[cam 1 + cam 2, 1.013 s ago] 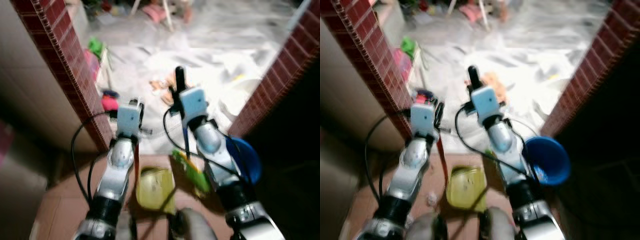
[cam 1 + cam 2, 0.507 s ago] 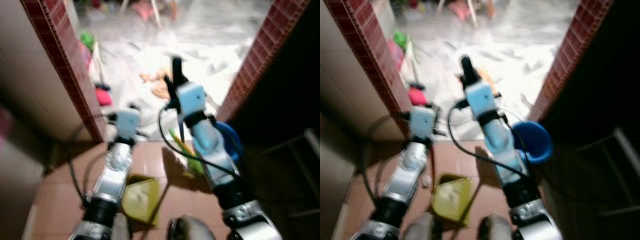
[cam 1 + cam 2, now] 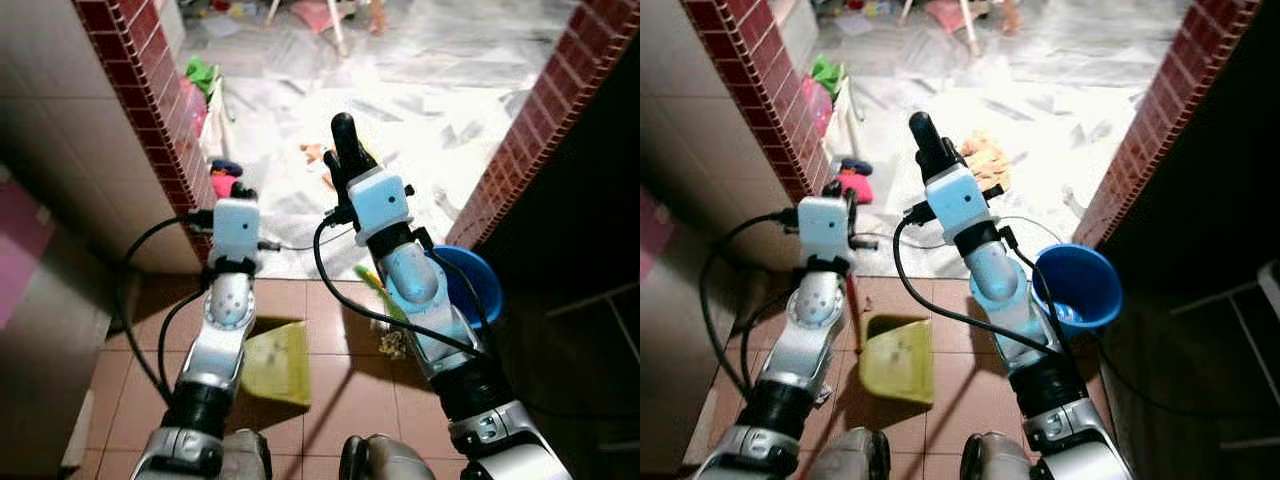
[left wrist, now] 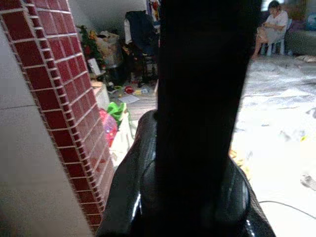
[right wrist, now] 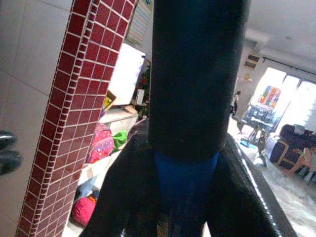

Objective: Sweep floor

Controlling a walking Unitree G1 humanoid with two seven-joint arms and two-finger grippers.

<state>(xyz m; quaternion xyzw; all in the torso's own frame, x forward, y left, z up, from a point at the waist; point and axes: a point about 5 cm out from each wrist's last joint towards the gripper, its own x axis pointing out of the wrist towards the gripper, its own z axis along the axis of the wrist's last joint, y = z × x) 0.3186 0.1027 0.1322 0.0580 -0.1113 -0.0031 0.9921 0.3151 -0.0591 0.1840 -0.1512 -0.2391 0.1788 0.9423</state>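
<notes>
Left hand [image 4: 197, 197] clamped on a dark handle [image 4: 202, 89]; yellow dustpan [image 3: 898, 358] resting on the tiled floor [image 3: 340, 375] below. Right hand [image 5: 182, 197] clamped on a black-gripped blue broom handle [image 5: 195, 74]. Blue bucket [image 3: 1077, 288] just beside the right arm.

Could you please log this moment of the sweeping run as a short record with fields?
setting: tiled floor at a doorway between two red brick pillars
left gripper: shut on a dark handle, above the yellow dustpan
right gripper: raised, shut on a black-and-blue handle
blue bucket: on the floor beside the right arm
beyond the doorway: white-grey marble floor with scattered items
person: seated far back
</notes>
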